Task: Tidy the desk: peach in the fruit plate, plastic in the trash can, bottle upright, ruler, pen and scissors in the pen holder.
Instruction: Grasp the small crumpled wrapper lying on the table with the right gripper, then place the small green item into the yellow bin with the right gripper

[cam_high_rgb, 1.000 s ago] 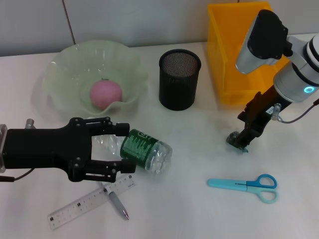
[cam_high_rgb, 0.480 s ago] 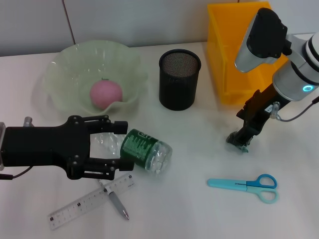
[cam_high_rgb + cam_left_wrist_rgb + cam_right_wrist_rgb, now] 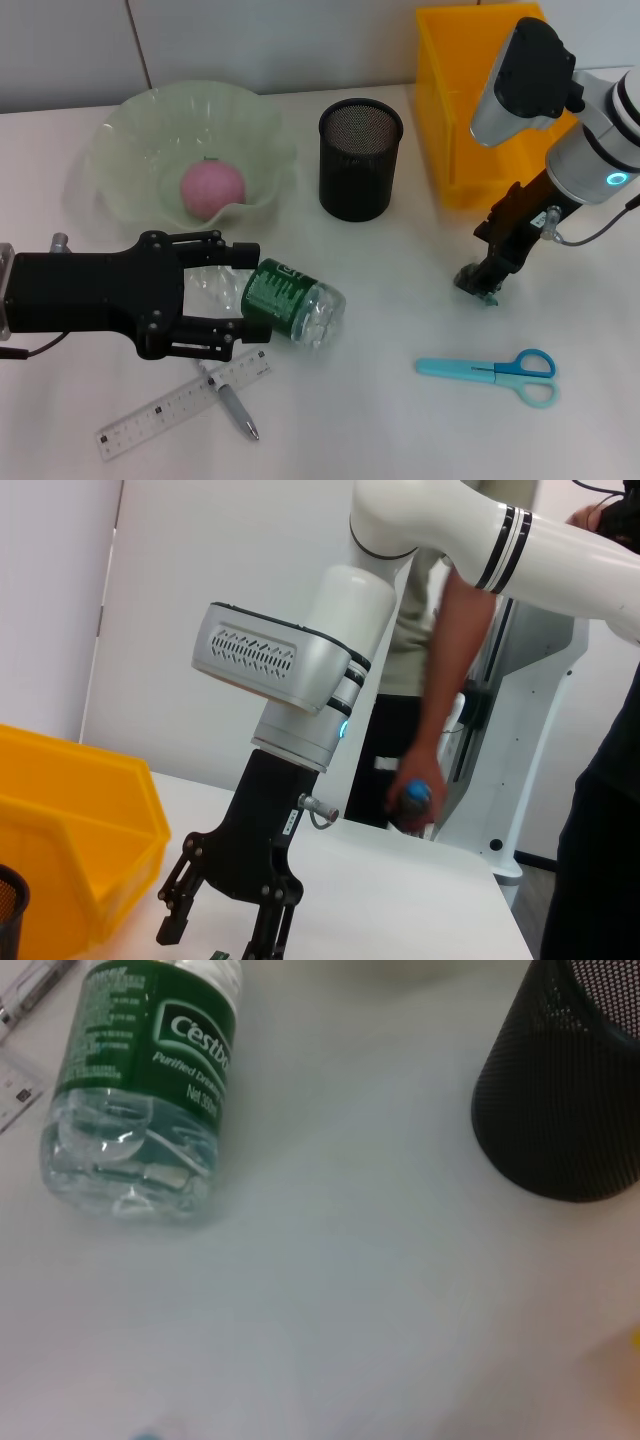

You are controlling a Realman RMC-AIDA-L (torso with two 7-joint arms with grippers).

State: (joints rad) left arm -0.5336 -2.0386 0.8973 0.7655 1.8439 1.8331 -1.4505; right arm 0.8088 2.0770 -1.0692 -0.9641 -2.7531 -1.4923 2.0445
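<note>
The left hand [image 3: 232,298] hovers spread above the lying bottle [image 3: 290,303], hiding its neck; ruler [image 3: 183,404] and pen [image 3: 233,404] lie beneath. The right hand [image 3: 480,283], released, hangs beyond the scissors [image 3: 490,372].

Look at the bottle [image 3: 140,1090] lying on its side on the desk: in the right wrist view its green label [image 3: 165,1040] carries the brand "C'estbon" in white letters inside a white frame, with "Purified Drinking" legible beneath and a line starting "Net" below that; the volume figure is too blurred for you to read. The ruler [image 3: 180,402] near the desk's front edge bears graduation marks, but its numbers are too small to make out.
</note>
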